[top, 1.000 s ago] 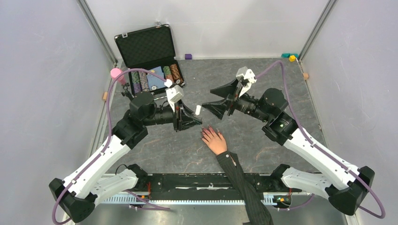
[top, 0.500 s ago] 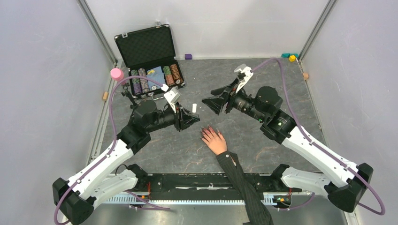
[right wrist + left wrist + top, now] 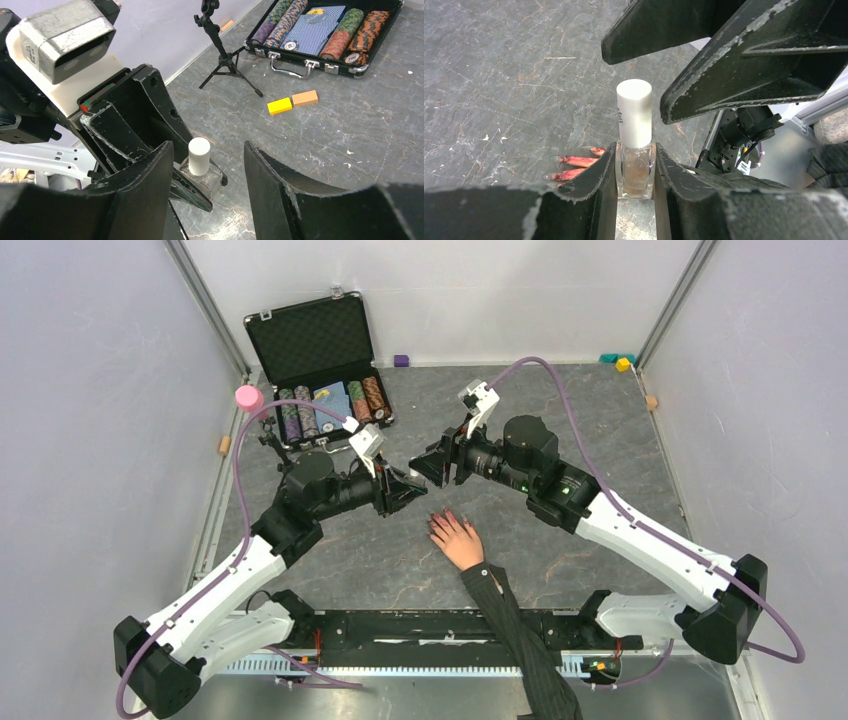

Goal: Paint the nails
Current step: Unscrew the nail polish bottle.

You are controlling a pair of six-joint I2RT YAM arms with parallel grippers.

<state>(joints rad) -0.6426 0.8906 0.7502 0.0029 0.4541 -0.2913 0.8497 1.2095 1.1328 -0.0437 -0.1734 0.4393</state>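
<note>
Bottle (image 3: 634, 112) in left gripper (image 3: 635, 150) is near nails (image 3: 572, 161); tripod (image 3: 225, 57), blocks (image 3: 280, 106), case (image 3: 312, 338) beyond.

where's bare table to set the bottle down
Bare table lies between the right arm and the right wall, and between the left arm and the sleeve. It is crowded just past the hand, where the left end effector holds the bottle and the right end effector straddles it.

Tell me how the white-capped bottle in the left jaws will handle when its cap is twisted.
The bottle looks like clear glass: probably rigid, fragile, heavy for its size. Its flat sides sit between the left jaws, so it likely won't spin, though smooth glass might slip. The tall cap may make it tippy if set down.
</note>
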